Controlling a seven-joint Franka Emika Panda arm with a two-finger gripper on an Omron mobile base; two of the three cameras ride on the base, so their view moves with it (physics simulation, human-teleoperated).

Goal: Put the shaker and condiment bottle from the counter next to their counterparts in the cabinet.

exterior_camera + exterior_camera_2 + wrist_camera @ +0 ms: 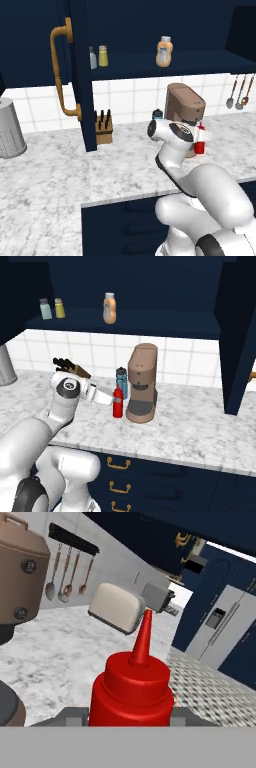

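Between the pincer [131,719] fingers, the red condiment bottle [132,694] is clamped at its shoulders, upright above the counter [195,426] just beside the brown coffee machine [141,383], at its nine o'clock. On the cabinet [80,75] shelf, the yellow-green shaker [103,56] is already set beside the grey shaker [93,58]. Carrying the bottle up beside the peach-orange bottle [164,51] remains.

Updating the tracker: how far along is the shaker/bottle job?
Done: yellow-green shaker stands on the cabinet shelf beside the grey shaker. In hand: tool closed around the red condiment bottle, above the counter. Left: lift it beside the peach-orange bottle.
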